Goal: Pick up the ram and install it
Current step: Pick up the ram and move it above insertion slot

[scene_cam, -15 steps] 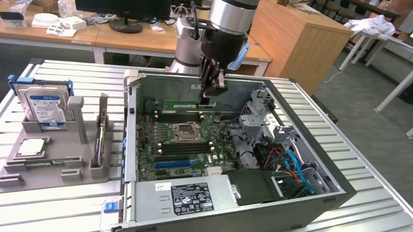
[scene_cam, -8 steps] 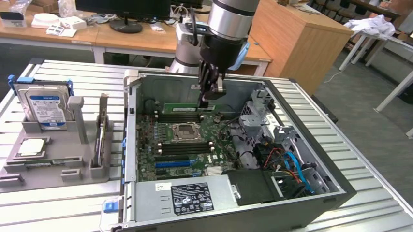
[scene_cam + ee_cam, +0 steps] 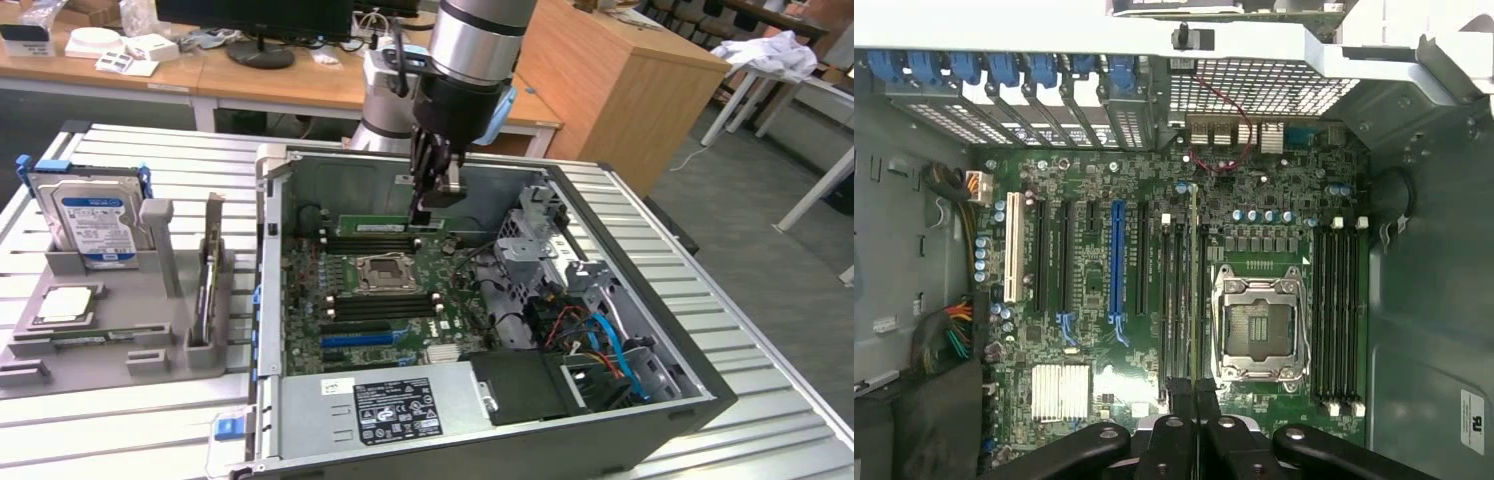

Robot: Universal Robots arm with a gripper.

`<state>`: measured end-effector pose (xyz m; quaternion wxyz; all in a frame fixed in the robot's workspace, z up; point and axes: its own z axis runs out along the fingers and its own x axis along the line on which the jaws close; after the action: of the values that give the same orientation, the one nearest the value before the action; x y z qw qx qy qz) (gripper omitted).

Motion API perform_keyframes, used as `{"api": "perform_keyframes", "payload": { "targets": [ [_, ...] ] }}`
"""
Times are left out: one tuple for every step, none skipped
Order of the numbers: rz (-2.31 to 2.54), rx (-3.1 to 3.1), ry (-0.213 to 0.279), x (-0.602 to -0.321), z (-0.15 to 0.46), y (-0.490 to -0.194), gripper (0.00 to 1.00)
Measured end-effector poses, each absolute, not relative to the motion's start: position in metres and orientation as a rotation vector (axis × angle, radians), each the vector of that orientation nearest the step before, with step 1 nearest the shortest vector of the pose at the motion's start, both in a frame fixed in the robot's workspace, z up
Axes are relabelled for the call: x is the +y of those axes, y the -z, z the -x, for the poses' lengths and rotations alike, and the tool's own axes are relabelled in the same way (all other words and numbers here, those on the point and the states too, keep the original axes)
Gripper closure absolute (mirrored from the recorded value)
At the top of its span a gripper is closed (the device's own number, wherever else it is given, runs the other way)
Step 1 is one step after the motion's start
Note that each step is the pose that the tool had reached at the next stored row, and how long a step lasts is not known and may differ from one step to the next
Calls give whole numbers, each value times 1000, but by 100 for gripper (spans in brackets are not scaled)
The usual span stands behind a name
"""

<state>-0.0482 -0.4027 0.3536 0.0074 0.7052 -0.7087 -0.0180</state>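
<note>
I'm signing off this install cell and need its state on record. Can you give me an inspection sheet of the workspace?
Surface: slatted metal table carrying an open computer case and a grey parts holder.
Job's things: the ram is gripped on edge over the motherboard, at the memory slots beside the empty processor socket.
Clutter: hard drive and square silver chip in the holder.
Grippers: gripper inside the case, fingers shut on the ram.
Cables: blue and orange cables at the case's drive end.
Surroundings: wooden desks, a monitor, a wooden cabinet.
</note>
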Motion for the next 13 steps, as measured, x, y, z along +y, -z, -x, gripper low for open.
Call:
{"api": "perform_keyframes", "payload": {
  "targets": [
    [-2197, -2224, 56, -403, 48, -354, 88],
    [-2195, -2226, 56, -403, 48, -354, 88],
    [-2195, -2226, 56, -403, 48, -354, 88],
    [-2195, -2226, 56, -403, 48, -353, 88],
    [-2195, -2226, 56, -403, 48, -354, 88],
    [-2195, -2226, 56, -403, 48, -353, 88],
    [-2195, -2227, 56, -403, 48, -353, 88],
    [-2195, -2227, 57, -403, 47, -353, 88],
    [-2195, -2227, 56, -403, 46, -353, 88],
    [-2195, -2226, 56, -403, 45, -353, 88],
    [-2195, -2226, 56, -403, 44, -353, 88],
    [-2195, -2226, 56, -403, 44, -353, 88],
    [-2195, -2226, 56, -403, 44, -353, 88]
  ]
}}
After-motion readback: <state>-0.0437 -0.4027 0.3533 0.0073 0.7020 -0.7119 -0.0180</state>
